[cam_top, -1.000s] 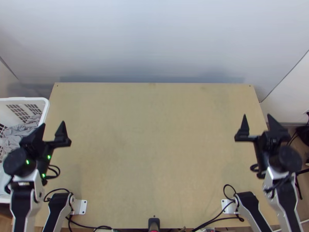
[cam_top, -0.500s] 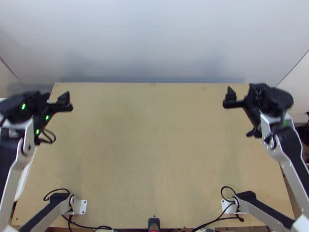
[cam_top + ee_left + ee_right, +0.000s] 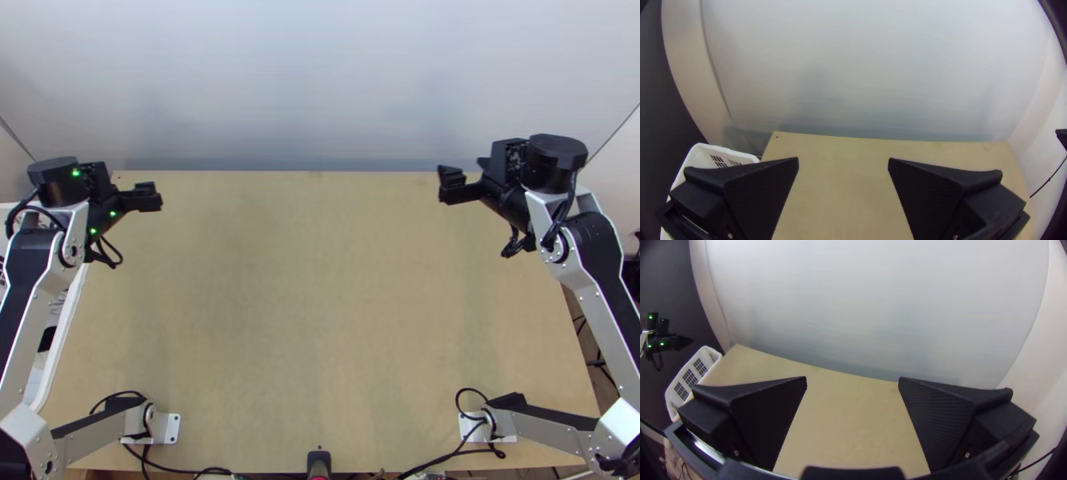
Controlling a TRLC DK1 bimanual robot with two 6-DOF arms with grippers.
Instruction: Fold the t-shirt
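Top view puts what I take for the shirt, a sliver of grey cloth [image 3: 58, 302], inside the white slatted laundry basket [image 3: 62, 344] by the table's [image 3: 320, 320] left edge. Too little shows for me to say how it lies. My left gripper [image 3: 126, 194] hangs over the far left corner, near the basket, with the cloth apart from it, toward the near side. My right gripper [image 3: 470, 174] is up over the far right part of the table, well apart from the cloth. Both wrist views give me fingers spread wide, with nothing between them on either gripper.
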